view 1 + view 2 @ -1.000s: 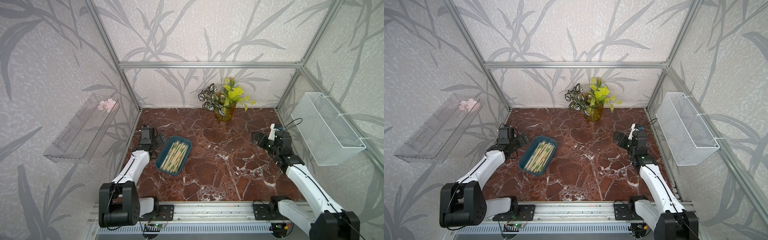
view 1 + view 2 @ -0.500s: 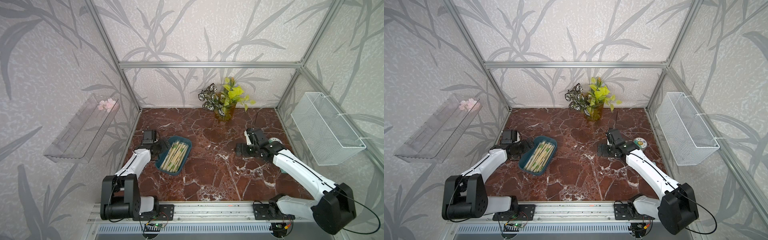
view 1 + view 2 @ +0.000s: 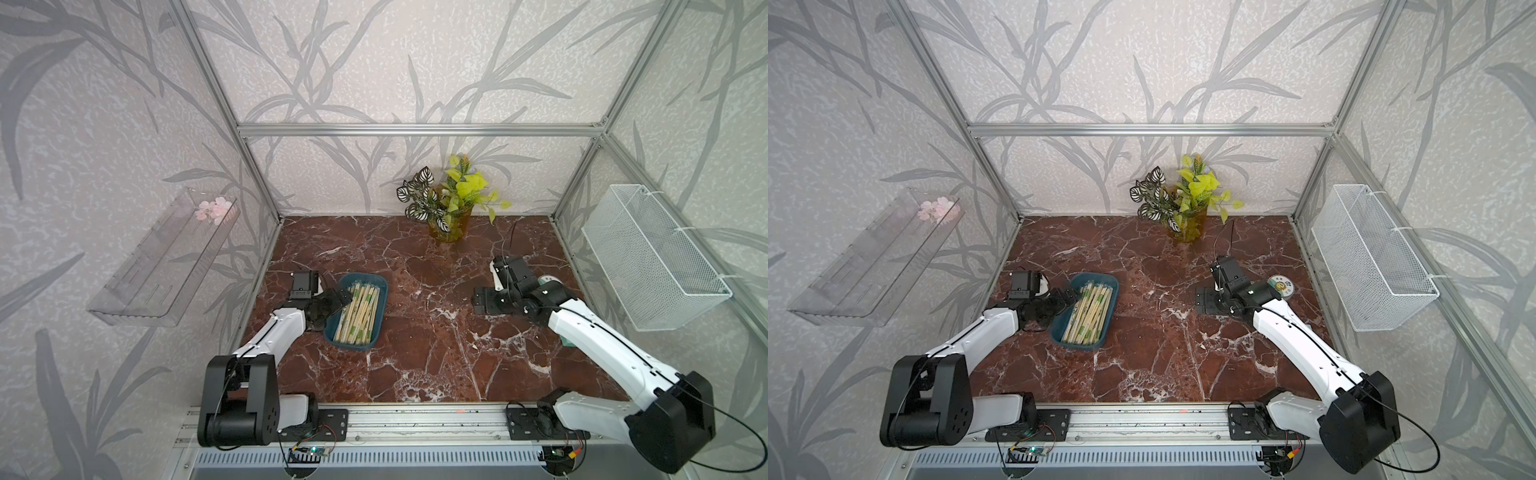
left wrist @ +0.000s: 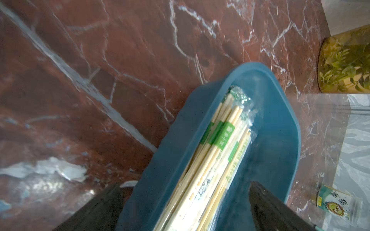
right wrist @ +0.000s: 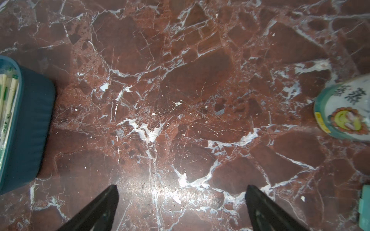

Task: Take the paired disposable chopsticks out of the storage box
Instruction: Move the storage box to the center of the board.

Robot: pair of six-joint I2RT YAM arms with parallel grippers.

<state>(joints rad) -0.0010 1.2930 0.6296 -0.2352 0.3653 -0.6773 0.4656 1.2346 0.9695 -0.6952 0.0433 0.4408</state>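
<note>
The storage box (image 3: pixel 385 291) (image 3: pixel 1115 291) is a dark teal tray at the left of the marble floor, filled with the paired disposable chopsticks (image 3: pixel 359 311) (image 3: pixel 1090 309) in clear wrappers with green marks. My left gripper (image 3: pixel 338 297) (image 3: pixel 1067 297) is open at the box's far left rim. In the left wrist view one of its fingers is outside the box wall (image 4: pixel 276 140) and the other over the inside, with the chopsticks (image 4: pixel 220 150) between them, ungripped. My right gripper (image 3: pixel 484 301) (image 3: pixel 1206 301) (image 5: pixel 182 187) is open and empty over bare floor, well right of the box (image 5: pixel 30 130).
A plant in a yellow vase (image 3: pixel 451 208) stands at the back. A round printed tin (image 3: pixel 1280 286) (image 5: pixel 346 112) lies just behind the right arm. A white wire basket (image 3: pixel 652 257) hangs on the right wall and a clear shelf (image 3: pixel 166 257) on the left wall.
The right arm has swung from the right edge toward the middle, its gripper now pointing left. The left gripper has moved right onto the box's rim.
</note>
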